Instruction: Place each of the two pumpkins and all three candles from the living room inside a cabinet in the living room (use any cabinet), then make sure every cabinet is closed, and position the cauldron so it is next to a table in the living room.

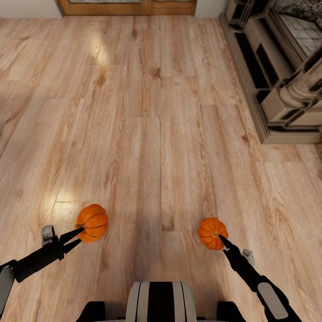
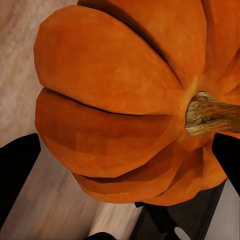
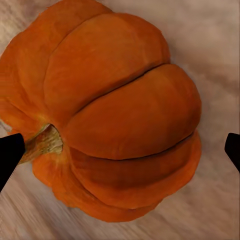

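Two orange ribbed pumpkins are in view, one held above the wooden floor and one resting on it. The larger-looking pumpkin [image 1: 92, 222] is at the lower left, with my left gripper [image 1: 79, 235] shut on it; up close this pumpkin [image 2: 120, 105] shows its brown stem between the dark fingers [image 2: 17, 165]. The other pumpkin [image 1: 212, 233] is at the lower right, and my right gripper [image 1: 222, 240] is open at it; in the right wrist view the pumpkin [image 3: 110, 110] sits between two black fingertips [image 3: 10, 152]. The candles, cabinet, cauldron and table are out of view.
A stone fireplace [image 1: 277, 67] with a stepped base stands at the upper right. A wooden door frame [image 1: 129, 8] runs along the far wall. Open wood floor [image 1: 147, 125] stretches ahead. My own trunk [image 1: 158, 302] is at the bottom centre.
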Motion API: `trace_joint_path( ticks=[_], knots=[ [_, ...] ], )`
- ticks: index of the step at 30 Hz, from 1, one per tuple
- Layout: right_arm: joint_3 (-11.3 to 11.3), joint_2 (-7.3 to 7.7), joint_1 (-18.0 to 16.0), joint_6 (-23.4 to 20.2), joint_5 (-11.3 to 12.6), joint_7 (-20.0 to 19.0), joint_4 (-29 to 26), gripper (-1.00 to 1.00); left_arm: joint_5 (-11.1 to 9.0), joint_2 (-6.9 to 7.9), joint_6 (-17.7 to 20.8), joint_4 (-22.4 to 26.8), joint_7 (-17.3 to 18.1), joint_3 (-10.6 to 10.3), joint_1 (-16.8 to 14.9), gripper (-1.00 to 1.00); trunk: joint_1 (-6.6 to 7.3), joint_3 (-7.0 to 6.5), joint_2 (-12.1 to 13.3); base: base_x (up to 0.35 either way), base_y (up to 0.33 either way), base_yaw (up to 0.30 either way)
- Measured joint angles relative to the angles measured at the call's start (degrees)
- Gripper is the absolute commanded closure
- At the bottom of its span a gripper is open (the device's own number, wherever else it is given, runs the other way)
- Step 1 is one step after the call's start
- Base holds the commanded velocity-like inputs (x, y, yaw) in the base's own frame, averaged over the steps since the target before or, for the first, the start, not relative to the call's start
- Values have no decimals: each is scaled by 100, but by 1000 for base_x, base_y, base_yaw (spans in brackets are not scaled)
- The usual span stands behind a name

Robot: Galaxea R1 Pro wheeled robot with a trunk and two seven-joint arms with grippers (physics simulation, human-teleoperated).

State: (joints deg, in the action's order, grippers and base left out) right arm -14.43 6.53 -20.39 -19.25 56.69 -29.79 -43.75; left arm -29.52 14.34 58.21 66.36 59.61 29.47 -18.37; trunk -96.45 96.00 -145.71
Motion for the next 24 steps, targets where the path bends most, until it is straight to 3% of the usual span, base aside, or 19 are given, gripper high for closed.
trace_joint_path(
  ticks=[8, 18, 24],
  knots=[
    [2, 5, 0, 0, 0, 0, -2, -100, 9, 3, -4, 0, 3, 6, 0, 100, 0, 0, 0, 22, 12, 0],
    [2, 0, 0, -1, 1, -1, -2, -100, 12, 0, -7, 0, 2, 6, 0, 100, -18, 154, -9, 0, 0, 0],
    [2, -3, 0, 6, 0, 0, -2, -100, 3, -2, -6, 0, 0, 6, 0, 100, -18, 155, -9, 2, 0, 0]
  ],
)
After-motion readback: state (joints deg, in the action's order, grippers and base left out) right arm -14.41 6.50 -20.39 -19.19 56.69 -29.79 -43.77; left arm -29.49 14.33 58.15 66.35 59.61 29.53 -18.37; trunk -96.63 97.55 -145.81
